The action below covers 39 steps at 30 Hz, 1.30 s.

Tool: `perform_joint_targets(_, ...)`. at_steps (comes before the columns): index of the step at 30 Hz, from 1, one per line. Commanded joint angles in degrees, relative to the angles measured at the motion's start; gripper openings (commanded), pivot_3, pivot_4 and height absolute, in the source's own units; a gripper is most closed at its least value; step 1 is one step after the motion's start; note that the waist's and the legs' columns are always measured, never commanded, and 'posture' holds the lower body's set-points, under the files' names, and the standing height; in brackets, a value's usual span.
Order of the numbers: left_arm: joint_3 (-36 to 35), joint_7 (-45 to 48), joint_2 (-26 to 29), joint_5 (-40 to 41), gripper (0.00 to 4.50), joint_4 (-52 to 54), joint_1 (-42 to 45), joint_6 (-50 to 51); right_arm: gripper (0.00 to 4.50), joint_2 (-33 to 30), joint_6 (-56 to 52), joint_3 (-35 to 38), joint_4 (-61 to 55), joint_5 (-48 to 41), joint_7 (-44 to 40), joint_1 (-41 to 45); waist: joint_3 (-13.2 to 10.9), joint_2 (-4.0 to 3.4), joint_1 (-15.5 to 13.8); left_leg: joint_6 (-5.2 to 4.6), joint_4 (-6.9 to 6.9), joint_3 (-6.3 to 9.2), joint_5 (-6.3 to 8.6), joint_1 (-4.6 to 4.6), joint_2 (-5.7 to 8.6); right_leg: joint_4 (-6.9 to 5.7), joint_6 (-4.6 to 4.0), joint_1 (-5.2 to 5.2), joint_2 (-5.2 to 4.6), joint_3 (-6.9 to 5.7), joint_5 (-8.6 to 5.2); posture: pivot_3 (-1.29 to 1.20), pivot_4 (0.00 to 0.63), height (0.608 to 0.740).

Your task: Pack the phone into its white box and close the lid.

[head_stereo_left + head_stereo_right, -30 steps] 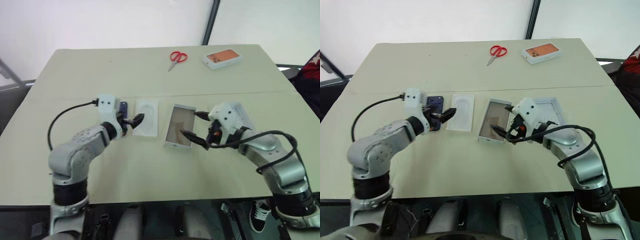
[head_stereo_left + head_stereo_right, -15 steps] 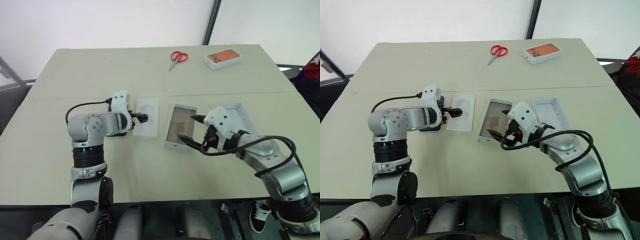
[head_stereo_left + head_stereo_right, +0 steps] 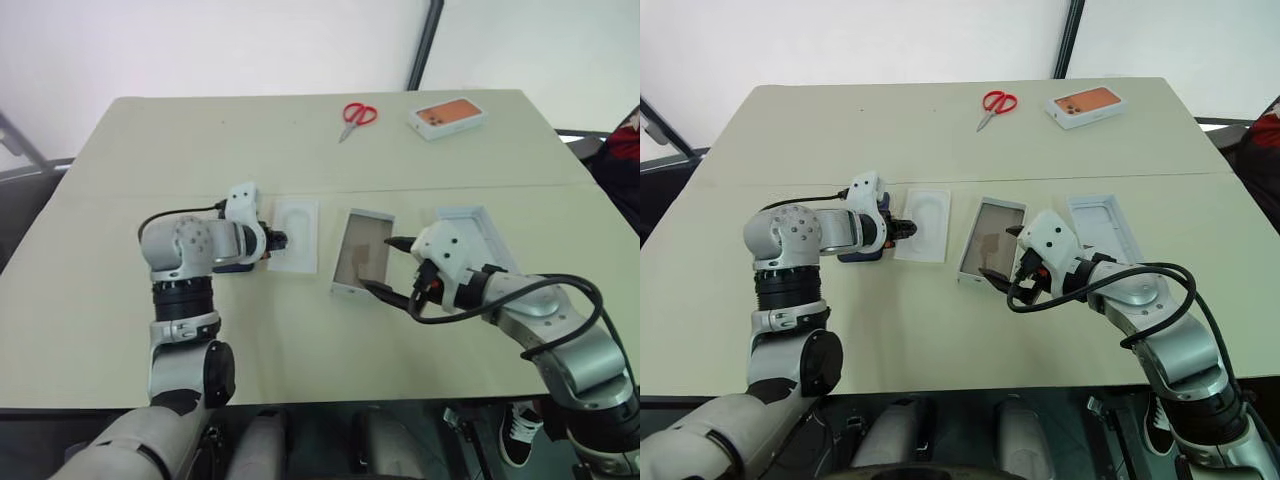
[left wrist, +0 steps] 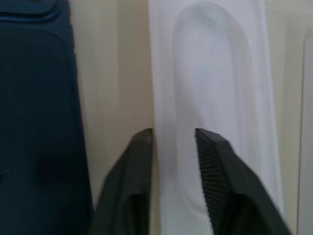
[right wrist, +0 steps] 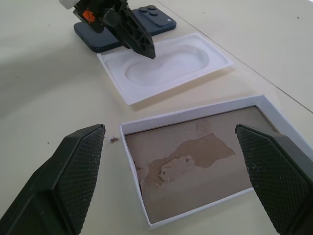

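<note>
Two grippers working; phone [image 5: 124, 30] still out of the white box [image 5: 205, 156].
Left gripper [image 4: 173, 139] pinches insert [image 3: 921, 224] edge, jaws narrow; right gripper [image 3: 1002, 255] wide. Phone likely stiff, slick: grip long edges.

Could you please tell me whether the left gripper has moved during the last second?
Yes. The left gripper has shifted towards the flat white insert with the oval recess, jaws narrowed over its edge.

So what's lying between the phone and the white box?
The white insert with an oval hollow lies between the phone and the white box, seen in the right eye view.
</note>
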<state>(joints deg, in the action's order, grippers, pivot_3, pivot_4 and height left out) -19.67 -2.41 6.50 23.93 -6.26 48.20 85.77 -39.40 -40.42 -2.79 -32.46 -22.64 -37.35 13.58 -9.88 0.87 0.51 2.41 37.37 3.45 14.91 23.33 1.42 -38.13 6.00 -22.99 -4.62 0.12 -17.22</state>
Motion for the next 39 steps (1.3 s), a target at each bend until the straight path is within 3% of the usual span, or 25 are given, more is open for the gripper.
perform_joint_targets(1, -1.20, -0.45, -0.21, -1.13, 0.02, 1.07, 1.27, -0.82, 4.50, -0.44, 1.01, 0.66, -2.26, 0.16, -0.19, 0.36, 0.01, 0.01, 0.00, 0.00, 0.00, 0.00, 0.00, 0.00, 0.00, 0.00, 0.00, 0.00, 0.00, 0.00, 0.00, 0.00, 0.150, 0.740)
perform_joint_targets(8, -6.93, 0.57, -1.69, 0.62, 0.02, 3.27, 1.40, -4.90, 4.50, -0.40, 1.13, 0.59, -1.93, 0.34, -0.35, 0.86, 0.00, 0.01, 0.07, 0.01, -0.01, 0.01, -0.01, -0.01, -0.01, -0.01, 0.00, 0.00, 0.01, 0.00, 0.00, 0.00, 0.150, 0.740)
perform_joint_targets(13, -20.18, 1.07, -3.89, 7.66, 0.02, 6.70, 3.21, -5.25, 4.50, -1.32, 1.35, 2.05, -1.59, 0.56, -0.62, 0.87, 0.00, 0.02, 0.11, 0.08, -0.02, 0.00, -0.04, 0.00, -0.04, -0.01, 0.00, -0.03, 0.01, 0.00, 0.00, 0.00, 0.150, 0.740)
perform_joint_targets(15, -22.25, 2.30, -4.12, 10.37, 0.02, 8.65, 3.75, -2.16, 4.50, -2.14, 1.61, 3.02, -1.03, 0.76, -0.88, 0.78, -0.01, 0.03, 0.08, 0.06, -0.01, 0.00, -0.03, 0.02, -0.04, 0.00, 0.00, -0.04, 0.01, -0.01, 0.00, 0.00, 0.150, 0.740)
perform_joint_targets(20, -19.07, 4.42, -7.40, 13.82, 0.02, 12.95, 3.72, 5.88, 4.50, -4.30, 2.91, 5.69, 1.63, 1.60, -1.43, 0.94, -0.01, 0.06, -0.57, 0.05, 0.06, 0.01, -0.03, 0.03, 0.00, 0.02, 0.01, 0.04, -0.03, -0.03, 0.00, 0.00, 0.150, 0.740)
perform_joint_targets(24, -10.72, 2.09, -11.82, 15.06, 0.02, 13.72, 0.92, 6.73, 4.50, -7.14, 4.54, 8.50, 5.17, 3.28, -2.02, 0.44, -0.01, 0.06, -1.22, 0.03, 0.08, 0.00, -0.01, 0.03, 0.03, 0.04, 0.01, 0.06, -0.04, -0.02, 0.00, 0.00, 0.150, 0.740)
perform_joint_targets(30, -5.94, -1.38, -15.84, 10.47, 0.02, 12.00, -0.16, 6.73, 4.50, -8.23, 5.44, 9.97, 5.55, 3.68, -2.85, -1.33, -0.01, 0.06, -0.66, 0.01, 0.00, -0.05, 0.00, -0.04, -0.02, 0.01, 0.00, 0.04, 0.06, 0.03, 0.00, 0.00, 0.150, 0.740)
perform_joint_targets(39, -1.46, -1.17, -16.92, 6.35, 0.02, 9.29, 0.68, 5.00, 4.50, -7.79, 5.98, 9.76, 5.21, 4.25, -2.70, -2.49, -0.01, 0.06, -1.15, 0.04, 0.03, -0.05, -0.02, -0.03, 0.00, 0.03, 0.00, 0.06, 0.04, 0.03, 0.00, 0.00, 0.150, 0.740)
